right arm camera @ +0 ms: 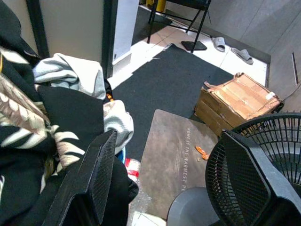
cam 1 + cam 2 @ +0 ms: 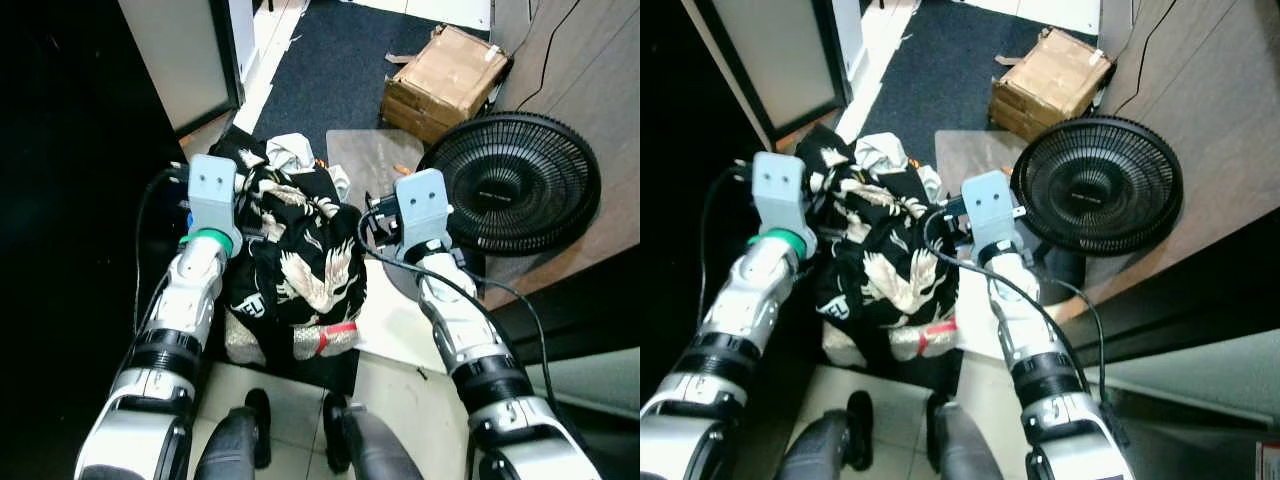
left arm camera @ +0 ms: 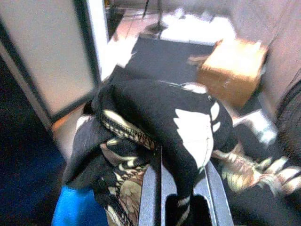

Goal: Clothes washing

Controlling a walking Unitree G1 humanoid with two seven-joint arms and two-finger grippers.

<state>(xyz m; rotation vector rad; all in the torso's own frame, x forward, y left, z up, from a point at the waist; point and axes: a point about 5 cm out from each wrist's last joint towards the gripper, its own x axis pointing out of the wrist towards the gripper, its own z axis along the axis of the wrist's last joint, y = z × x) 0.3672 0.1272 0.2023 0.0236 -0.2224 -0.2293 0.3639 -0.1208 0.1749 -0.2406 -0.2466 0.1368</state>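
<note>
Basically the carrying step: the robot stands over a heaped bundle of black clothes printed with white cranes (image 2: 300,260), one arm on each side of it, so this looks like laundry being hauled toward a washer, though no machine can be made out. Left gripper (image 3: 181,188) is clamped on a fold of that black printed cloth; the fabric runs down between its two grey-looking fingers (image 3: 149,197) and bulges out just beyond the tips. Right gripper (image 1: 174,183) stands wide apart with nothing between the jaws; the bundle presses against the outside of its one finger (image 1: 91,181), while the other finger sits just beside the round black floor fan (image 2: 520,180). A white garment (image 1: 70,73) tops the pile past the right jaws. Beyond both grippers lie a grey floor mat (image 1: 181,155), dark carpet and a brown cardboard box (image 2: 445,80). Judged next: bring the right jaws inward onto the cloth and close them, keeping clear of the fan grille, then lift with both arms together so the pile doesn't spill.
</note>
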